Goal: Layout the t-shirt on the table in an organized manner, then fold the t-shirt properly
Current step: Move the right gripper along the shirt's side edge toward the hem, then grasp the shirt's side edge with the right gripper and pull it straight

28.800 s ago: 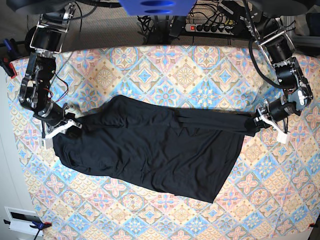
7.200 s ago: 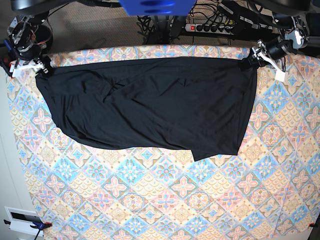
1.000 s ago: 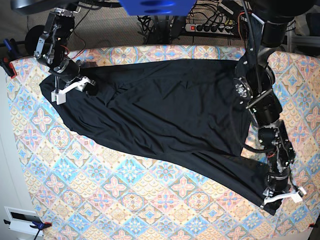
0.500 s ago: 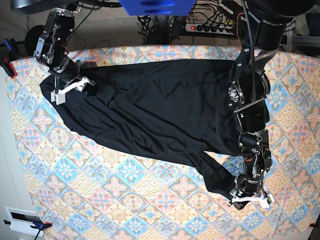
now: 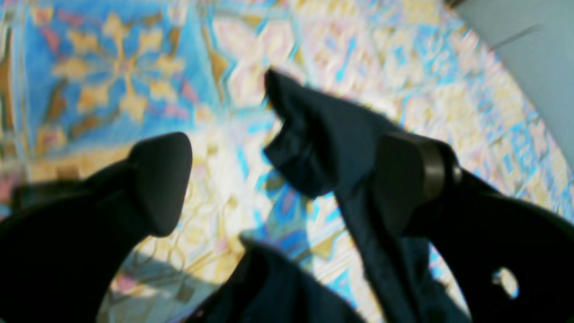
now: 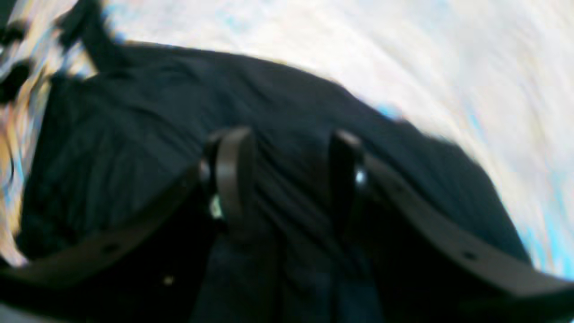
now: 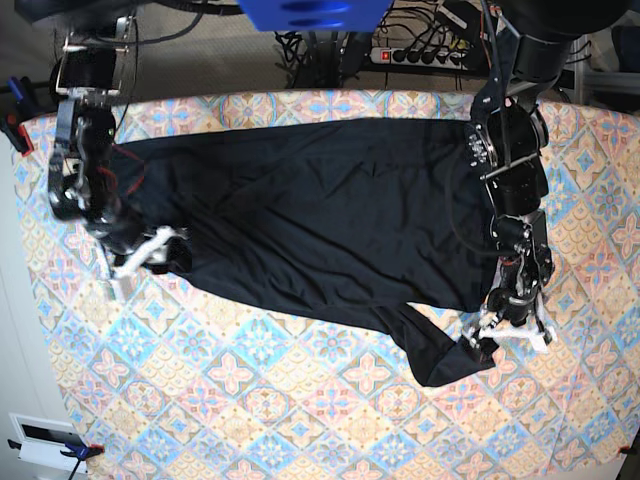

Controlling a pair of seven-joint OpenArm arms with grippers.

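Spread across the upper middle of the wide flat patterned table [image 7: 300, 420]: the large soft short-sleeved t-shirt [image 7: 320, 210], one tongue trailing toward 5 o'clock. At 9 o'clock, over the shirt's edge, the right gripper [image 7: 150, 258]. At 4 o'clock, beside the trailing corner, the left gripper [image 7: 510, 330], cloth lying between and against one side.

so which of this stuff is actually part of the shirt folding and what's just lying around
Part of the job:
- black t-shirt
- patterned table
- left gripper, jaws open beside a shirt corner
- right gripper, above the shirt

Just lying about:
- power strip behind the table
- red-handled clamp at the table's near corner
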